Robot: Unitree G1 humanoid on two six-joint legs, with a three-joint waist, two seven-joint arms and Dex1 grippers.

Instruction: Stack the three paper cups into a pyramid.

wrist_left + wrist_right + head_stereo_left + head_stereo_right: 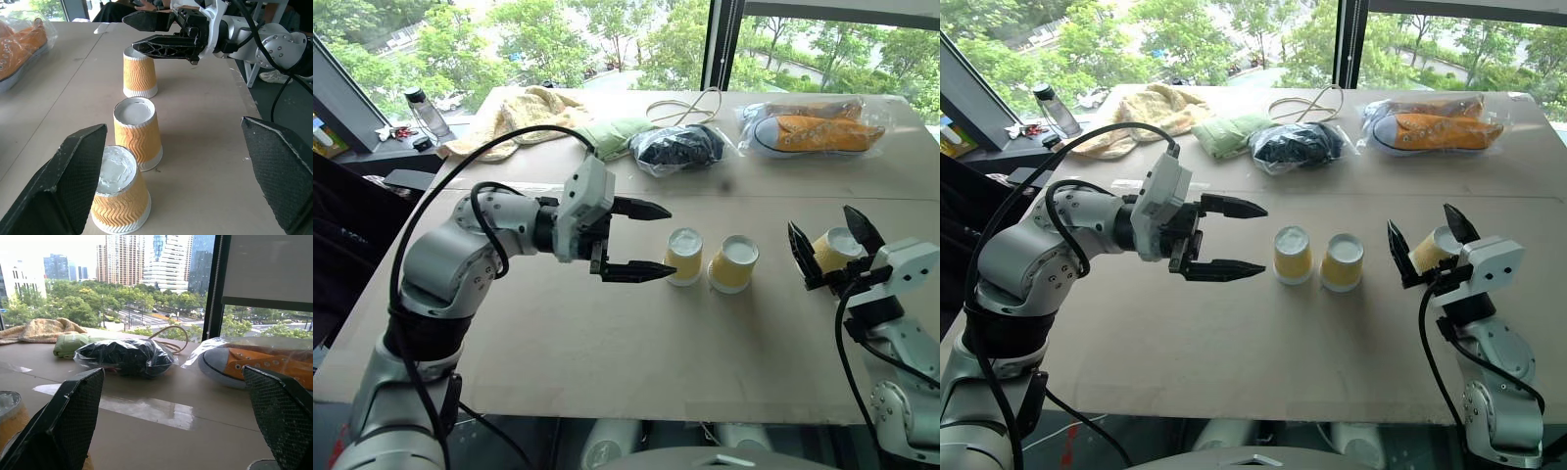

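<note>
Three paper cups stand upside down in a row on the brown table (pixel 607 333): a left cup (pixel 684 255), a middle cup (pixel 734 262) close beside it, and a right cup (pixel 837 249) set apart. My left gripper (pixel 651 240) is open and empty. It points sideways at the left cup from just left of it. The left wrist view looks along the row of cups, near (pixel 120 196), middle (pixel 137 132) and far (pixel 140 73). My right gripper (pixel 819 217) is open, raised just above the right cup's top, and holds nothing.
Along the far side of the table lie a bagged orange sneaker (pixel 813 127), a black bundle in plastic (pixel 677 147), a green cloth (pixel 612 132), a yellow towel (pixel 524 108) and a cord (pixel 685 103). A bottle (pixel 426 110) stands at the far left.
</note>
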